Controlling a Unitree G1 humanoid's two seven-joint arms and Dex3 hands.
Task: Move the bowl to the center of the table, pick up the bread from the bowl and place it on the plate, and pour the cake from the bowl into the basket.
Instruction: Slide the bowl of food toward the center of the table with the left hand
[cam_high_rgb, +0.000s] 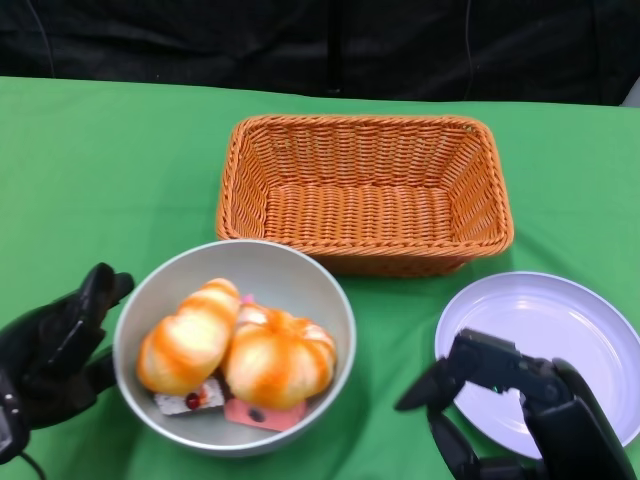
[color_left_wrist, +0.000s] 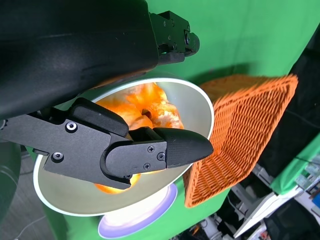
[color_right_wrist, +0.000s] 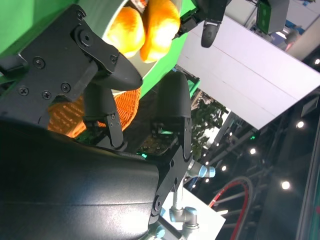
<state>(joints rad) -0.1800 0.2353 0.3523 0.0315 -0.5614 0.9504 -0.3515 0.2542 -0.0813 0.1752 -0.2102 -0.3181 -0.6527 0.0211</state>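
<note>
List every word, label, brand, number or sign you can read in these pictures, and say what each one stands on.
None can be read.
The bowl, basket, plate, bread and green table carry no print.
The cake under the bread shows no lettering.
The right wrist view's background shows lights and panels, but no legible signs.

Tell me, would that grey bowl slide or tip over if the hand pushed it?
The bowl would probably slide rather than tip: it looks wide and low. Its smooth wall may be slippery for fingers. The bread heaped inside could shift if it is jolted.
</note>
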